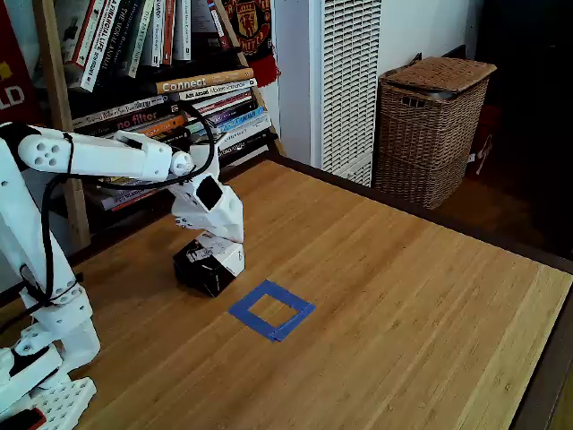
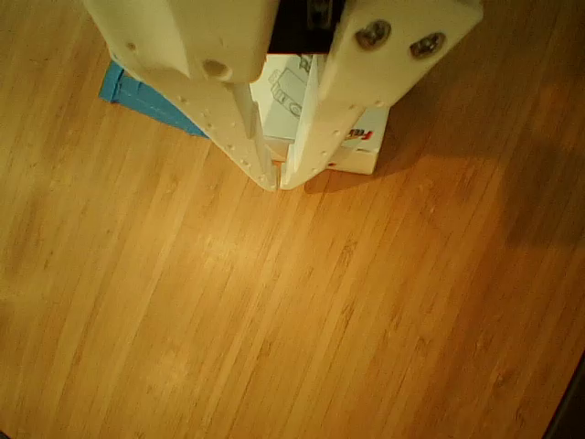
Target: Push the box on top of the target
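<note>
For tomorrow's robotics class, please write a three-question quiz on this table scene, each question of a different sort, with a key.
1. True or false: the box already sits inside the target.
2. In the fixed view, the wicker basket stands: A) on the table B) beyond the table's far edge C) on the bookshelf.
3. Fill in: the target is a square of ____ tape.

Key: 1 false, the box lies beside the target, under the pincer, whose tips meet. 2 B. 3 blue.
</note>
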